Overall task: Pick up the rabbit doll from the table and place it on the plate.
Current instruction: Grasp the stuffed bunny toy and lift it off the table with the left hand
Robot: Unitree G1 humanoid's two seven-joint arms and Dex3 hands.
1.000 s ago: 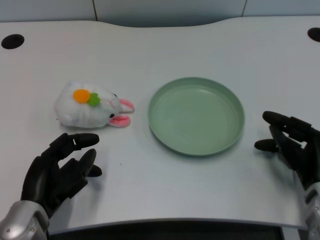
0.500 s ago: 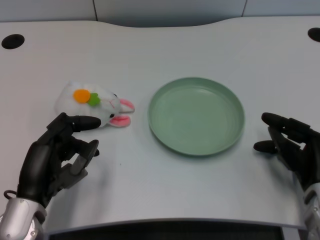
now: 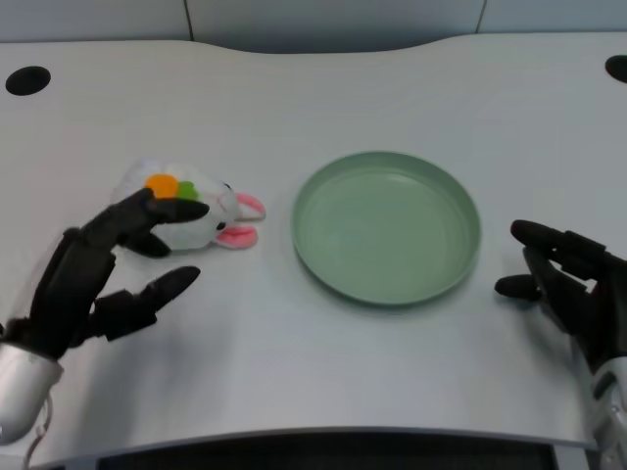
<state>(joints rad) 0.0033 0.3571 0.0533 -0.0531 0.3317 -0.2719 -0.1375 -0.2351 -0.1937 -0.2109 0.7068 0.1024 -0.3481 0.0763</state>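
A white rabbit doll [image 3: 201, 206] with pink ears and an orange and green carrot patch lies on its side on the white table, left of centre. My left hand [image 3: 103, 266] is over its near left side with fingers spread apart; the upper fingertips [image 3: 181, 209] overlap the doll's body and hide part of it, while the thumb sticks out below toward the table. I cannot tell whether the fingers touch the doll. The pale green plate [image 3: 386, 226] sits to the right of the doll with nothing on it.
My right hand [image 3: 568, 289] rests at the right edge, just beyond the plate's rim. Two black round holes [image 3: 26, 79] mark the table's far corners. The table's near edge runs along the bottom of the view.
My left hand has risen and reached forward, from the table's near left to over the doll, and its fingers have spread. The doll, plate and right hand stay where they were.
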